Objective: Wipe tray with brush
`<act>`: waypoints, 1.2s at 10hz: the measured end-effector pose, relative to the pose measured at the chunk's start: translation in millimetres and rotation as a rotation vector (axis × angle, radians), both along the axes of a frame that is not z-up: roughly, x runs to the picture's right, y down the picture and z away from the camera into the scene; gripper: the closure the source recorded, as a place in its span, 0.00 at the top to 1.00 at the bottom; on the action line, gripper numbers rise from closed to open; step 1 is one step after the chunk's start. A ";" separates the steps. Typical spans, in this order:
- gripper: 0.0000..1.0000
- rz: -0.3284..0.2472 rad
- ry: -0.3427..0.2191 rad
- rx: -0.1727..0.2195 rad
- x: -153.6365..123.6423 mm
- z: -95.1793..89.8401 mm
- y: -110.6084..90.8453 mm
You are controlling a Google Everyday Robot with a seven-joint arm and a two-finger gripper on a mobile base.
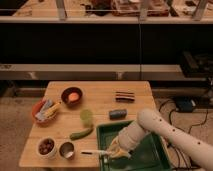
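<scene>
1. Camera view: my gripper [116,148] hangs over the large dark-green rectangular plastic tray [150,152] at its left edge, pinching the slim whitish stick-like brush [94,152], which juts out to the gripper's left.
2. I judge the brush light, stiff and prone to swivel, so I'd grip the handle firmly.

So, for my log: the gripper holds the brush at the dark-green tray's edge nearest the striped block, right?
No. The camera view shows the gripper holding the brush at the dark-green tray's edge nearest the metal cup.
</scene>
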State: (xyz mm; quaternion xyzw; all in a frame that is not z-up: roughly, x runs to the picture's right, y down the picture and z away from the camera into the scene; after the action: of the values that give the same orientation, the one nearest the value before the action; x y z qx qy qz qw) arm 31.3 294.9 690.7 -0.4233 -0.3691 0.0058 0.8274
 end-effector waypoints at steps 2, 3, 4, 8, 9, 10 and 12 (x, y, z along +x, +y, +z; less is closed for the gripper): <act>0.00 -0.005 0.015 0.008 2.9 15.6 -10.1; 0.00 0.005 0.041 0.016 15.1 26.9 -18.1; 0.00 0.011 0.059 0.018 24.5 32.1 -20.7; 0.00 0.045 0.142 0.026 63.1 45.5 -27.2; 0.00 0.056 0.169 0.028 75.4 45.1 -28.2; 0.00 0.068 0.197 0.031 89.6 44.4 -28.6; 0.00 0.087 0.257 -0.012 118.3 31.3 2.4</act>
State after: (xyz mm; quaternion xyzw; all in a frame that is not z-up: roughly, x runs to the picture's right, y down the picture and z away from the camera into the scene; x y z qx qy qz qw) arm 149.6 297.3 722.0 -0.4076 -0.2782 0.0982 0.8642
